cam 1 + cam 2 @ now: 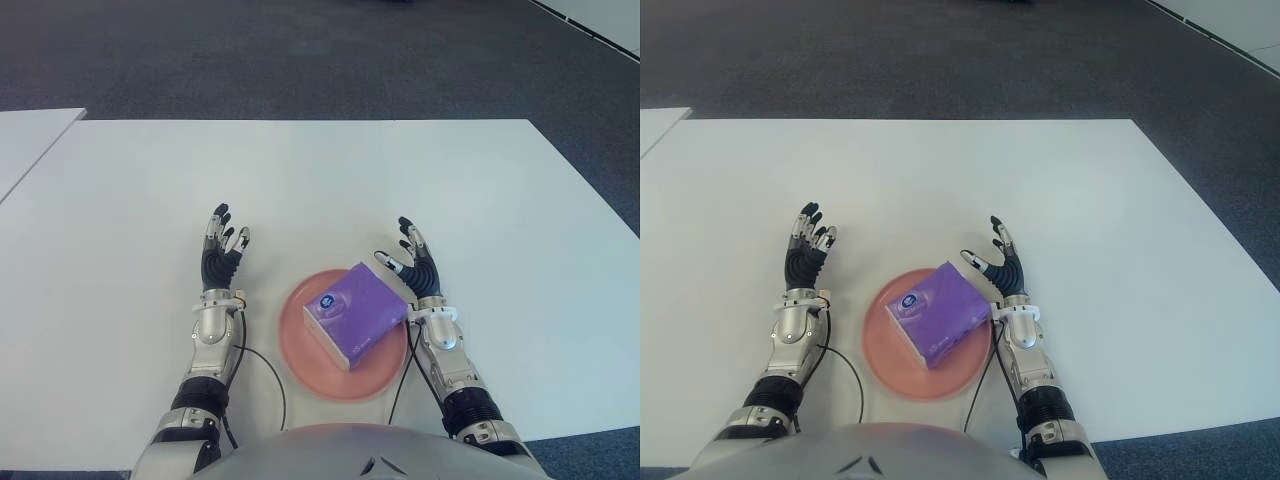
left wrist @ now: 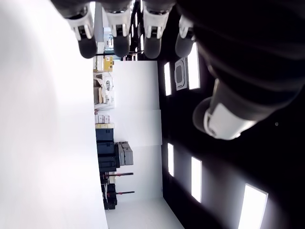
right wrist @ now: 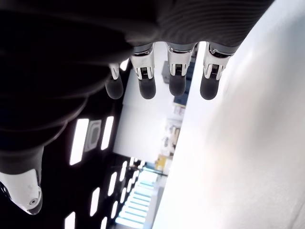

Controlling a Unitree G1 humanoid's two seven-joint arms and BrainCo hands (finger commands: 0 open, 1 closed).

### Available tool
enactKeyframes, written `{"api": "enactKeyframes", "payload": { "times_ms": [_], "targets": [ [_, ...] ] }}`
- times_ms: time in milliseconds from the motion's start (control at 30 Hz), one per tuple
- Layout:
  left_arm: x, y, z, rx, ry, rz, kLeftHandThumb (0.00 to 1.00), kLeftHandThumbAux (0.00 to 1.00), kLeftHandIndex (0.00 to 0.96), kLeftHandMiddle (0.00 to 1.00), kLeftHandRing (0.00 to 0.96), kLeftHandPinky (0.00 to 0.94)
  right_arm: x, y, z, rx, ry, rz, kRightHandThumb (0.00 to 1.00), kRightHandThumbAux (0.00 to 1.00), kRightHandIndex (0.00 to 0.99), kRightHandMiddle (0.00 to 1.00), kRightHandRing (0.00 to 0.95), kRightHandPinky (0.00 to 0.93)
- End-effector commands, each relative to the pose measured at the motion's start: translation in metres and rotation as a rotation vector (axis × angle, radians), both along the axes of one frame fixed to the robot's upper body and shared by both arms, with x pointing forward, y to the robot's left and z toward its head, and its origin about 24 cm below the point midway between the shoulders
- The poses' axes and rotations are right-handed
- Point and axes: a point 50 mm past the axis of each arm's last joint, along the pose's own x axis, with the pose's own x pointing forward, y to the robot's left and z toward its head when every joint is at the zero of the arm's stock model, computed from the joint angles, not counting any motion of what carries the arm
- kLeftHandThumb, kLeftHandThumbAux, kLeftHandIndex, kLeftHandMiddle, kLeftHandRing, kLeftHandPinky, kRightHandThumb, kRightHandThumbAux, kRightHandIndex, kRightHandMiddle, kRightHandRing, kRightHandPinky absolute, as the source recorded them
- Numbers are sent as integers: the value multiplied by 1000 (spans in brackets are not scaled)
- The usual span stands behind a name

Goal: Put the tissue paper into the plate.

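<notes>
The tissue pack (image 1: 354, 311) sat in the plate (image 1: 300, 350); both hands, left (image 1: 222, 252) and right (image 1: 414, 260), spread empty — job looked done, nothing left but pulling back.

Left hand (image 1: 222, 252) is pointing toward 12 o'clock, fingers spread, empty; right hand (image 1: 415, 264) is mirroring it toward 11 o'clock.
</notes>
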Motion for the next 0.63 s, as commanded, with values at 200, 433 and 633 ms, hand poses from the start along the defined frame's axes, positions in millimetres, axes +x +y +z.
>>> {"api": "enactKeyframes", "payload": {
  "times_ms": [200, 433, 633],
  "targets": [
    [-18, 2, -20, 30, 108, -20, 194, 642, 52, 44, 13, 10, -21, 2, -27, 53, 134, -69, 16, 646, 0, 0, 0, 0],
    [-17, 2, -19, 24, 110, -18, 196, 632, 57, 43, 12, 8, -22, 2, -23, 96, 103, -136, 21, 666, 0, 0, 0, 0],
    [-18, 2, -18, 39, 112, -27, 184, 641, 56, 44, 14, 10, -26, 2, -19, 158, 108, -241, 40, 691, 0, 0, 0, 10]
  ]
}}
